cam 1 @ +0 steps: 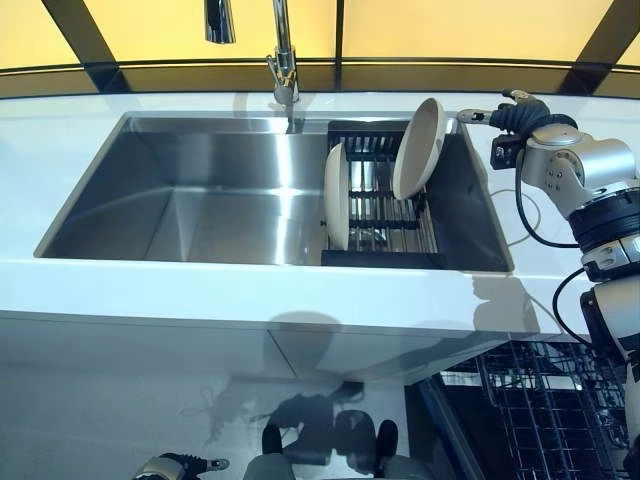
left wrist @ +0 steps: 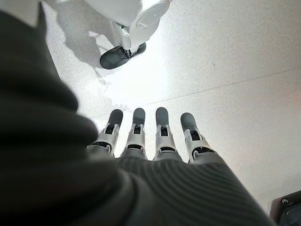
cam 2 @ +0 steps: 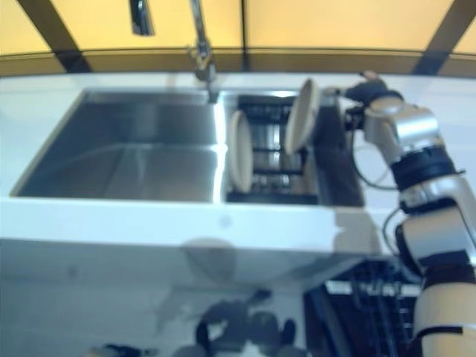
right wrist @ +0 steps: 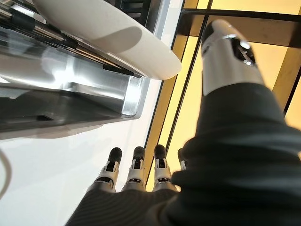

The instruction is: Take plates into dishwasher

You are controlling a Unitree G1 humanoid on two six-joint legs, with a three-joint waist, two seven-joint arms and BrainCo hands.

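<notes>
Cream plate (cam 1: 419,148) leans tilted in the sink's right-side rack (cam 1: 382,215), just beside your right hand (cam 1: 515,113), whose fingers are straight and grasping nothing, so a careless nudge could topple it.

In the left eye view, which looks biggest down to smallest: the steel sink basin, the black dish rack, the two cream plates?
1. Stainless steel sink basin, by far the largest.
2. Black wire dish rack.
3. The two cream plates: tilted one by the right hand and upright one look alike, so unranked.
</notes>
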